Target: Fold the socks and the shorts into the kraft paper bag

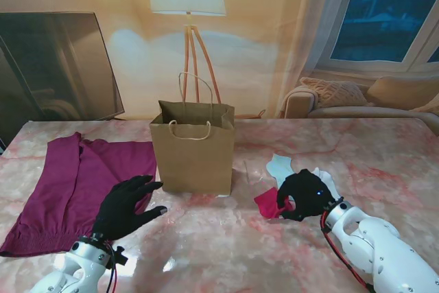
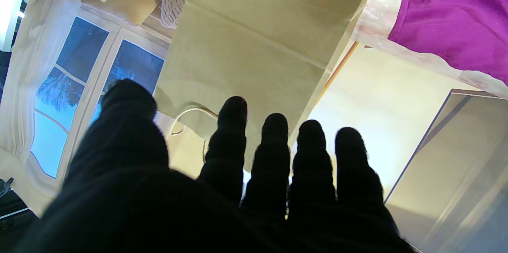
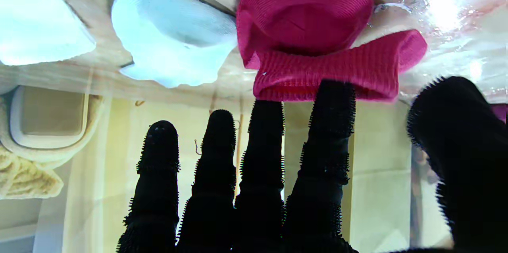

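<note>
The kraft paper bag (image 1: 192, 159) stands upright and open at the table's middle; it also fills the upper middle of the left wrist view (image 2: 258, 39). Magenta shorts (image 1: 75, 183) (image 2: 456, 19) lie spread flat to its left. My left hand (image 1: 127, 207) (image 2: 238, 189) is held open above the shorts' right edge, fingers spread toward the bag. A pink sock (image 1: 267, 202) (image 3: 317, 46) lies doubled over right of the bag, beside a white sock (image 1: 281, 167) (image 3: 174, 43). My right hand (image 1: 302, 193) (image 3: 278, 189) is open over them, one fingertip (image 3: 333, 94) touching the pink sock's edge.
Another white piece of sock (image 3: 35, 19) lies beyond the first, partly hidden under my right hand in the stand view. A floor lamp (image 1: 186, 5) stands behind the table, a sofa (image 1: 357, 97) at the back right, and a dark screen (image 1: 55, 66) at the back left.
</note>
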Controlling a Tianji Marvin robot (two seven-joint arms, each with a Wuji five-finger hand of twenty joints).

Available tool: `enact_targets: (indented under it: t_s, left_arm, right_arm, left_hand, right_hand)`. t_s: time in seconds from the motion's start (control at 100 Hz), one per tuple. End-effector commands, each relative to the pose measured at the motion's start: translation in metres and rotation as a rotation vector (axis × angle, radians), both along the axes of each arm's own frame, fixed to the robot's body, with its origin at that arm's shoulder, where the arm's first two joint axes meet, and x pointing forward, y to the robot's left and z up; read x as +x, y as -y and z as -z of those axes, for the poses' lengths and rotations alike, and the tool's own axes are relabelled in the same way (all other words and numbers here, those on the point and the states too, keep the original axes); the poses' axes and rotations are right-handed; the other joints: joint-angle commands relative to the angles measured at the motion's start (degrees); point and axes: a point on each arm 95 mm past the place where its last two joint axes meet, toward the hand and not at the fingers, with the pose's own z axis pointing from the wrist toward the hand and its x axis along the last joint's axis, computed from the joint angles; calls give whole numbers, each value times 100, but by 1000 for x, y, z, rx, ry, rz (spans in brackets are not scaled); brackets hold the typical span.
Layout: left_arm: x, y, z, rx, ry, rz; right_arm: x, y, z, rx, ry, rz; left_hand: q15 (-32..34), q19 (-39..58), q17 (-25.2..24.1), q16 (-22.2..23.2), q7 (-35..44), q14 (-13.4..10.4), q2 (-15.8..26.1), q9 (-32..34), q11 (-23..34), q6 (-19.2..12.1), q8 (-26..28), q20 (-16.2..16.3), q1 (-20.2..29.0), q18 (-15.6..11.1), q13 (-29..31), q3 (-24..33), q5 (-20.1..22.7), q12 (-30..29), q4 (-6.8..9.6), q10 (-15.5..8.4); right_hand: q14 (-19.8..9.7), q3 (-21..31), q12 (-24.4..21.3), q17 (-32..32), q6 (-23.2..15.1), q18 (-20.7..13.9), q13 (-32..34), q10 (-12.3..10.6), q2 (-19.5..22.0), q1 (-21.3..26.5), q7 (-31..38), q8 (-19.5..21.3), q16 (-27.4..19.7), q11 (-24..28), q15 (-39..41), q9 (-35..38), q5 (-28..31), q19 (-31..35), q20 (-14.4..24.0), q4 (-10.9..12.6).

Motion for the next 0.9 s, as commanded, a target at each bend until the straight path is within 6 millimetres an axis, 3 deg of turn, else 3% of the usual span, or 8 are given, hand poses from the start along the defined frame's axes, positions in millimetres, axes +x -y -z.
enact_targets:
  t_s: [0.0,0.2,0.29,0.38,0.43,0.56,0.69,0.89]
  left_arm:
    - [-2,1,-1,-3,-2,2]
    - [-2,2,0,-3,-4,6]
    - [-2,2,0,-2,-5,7]
    - [-2,1,-1,-1,-4,6]
    - [-2,1,-1,-2,-3,6]
    - [-2,1,-2,1,-2,9]
    - [-2,0,-1,0,-2,8]
    - [-2,-2,1,-8,-8,1]
  right_arm:
    - [-6,0,-2,-3,5,-14]
    - [-10,-9,-14,57,32,-44]
    - [-9,-15,-20,79,59,-37]
    - [-6,-21,-24,67,82,-23]
    - [-3,-27,-27,64,93,-14]
    - [6,-43,-32,49,57,0]
    - [12,-62,-34,13,-6,3]
    - [24,-83,-23,-55,-76,10]
  left_hand:
    - [-141,-114,-47,-59,22,-154,167,-170,-134,-95,68,-8,88,-125,-242,-206,28,-52,309,-112]
    - [-145,-105,-29,-59,23,-159,177,-173,-138,-99,71,-4,91,-124,-247,-223,30,-50,312,-118]
    - [-147,-107,-39,-59,22,-154,175,-176,-140,-101,72,-4,94,-126,-248,-231,27,-50,313,-116]
    - [-143,-101,-28,-58,27,-155,173,-168,-138,-110,75,-1,103,-129,-240,-234,40,-48,315,-124]
    - [-147,-102,-34,-59,24,-157,175,-173,-140,-105,74,-2,104,-129,-247,-236,33,-49,315,-115]
    - [-143,-101,-32,-57,26,-159,172,-165,-135,-104,75,-1,111,-139,-239,-240,38,-47,316,-112]
    - [-144,-98,-30,-58,28,-163,170,-164,-133,-104,75,1,113,-138,-241,-242,43,-46,316,-122]
    - [-142,-94,-33,-57,29,-169,165,-159,-129,-101,75,3,122,-135,-237,-241,44,-46,316,-127]
  right_hand:
    - [59,-270,-81,-118,89,140,-12,71,327,-402,-187,135,-51,-142,-158,-176,207,-113,101,309]
    - [228,-1524,-117,43,-79,251,394,114,1814,-556,274,43,102,-154,-108,270,1243,52,280,823]
    - [254,-1215,-143,304,58,295,827,100,1533,-209,473,41,127,-96,-7,523,1463,258,292,948]
    - [325,93,-190,751,93,296,1261,107,273,630,719,-996,-8,-144,-99,578,240,536,35,-2]
    - [358,826,-212,1115,347,241,1593,141,-122,1096,531,-1175,-86,-161,-136,569,-349,667,-93,-173]
    - [342,1768,-504,1647,949,20,1800,274,-99,1767,-803,-757,-429,-329,-515,230,-888,704,-583,607]
    - [320,2016,-638,1731,1102,10,1553,350,-245,2347,-1064,-854,-750,-577,-886,-220,-1609,607,-721,568]
    - [247,1966,-691,1658,1279,70,1043,328,-343,2507,-1076,-1102,-1028,-741,-1136,-754,-2218,705,-588,571]
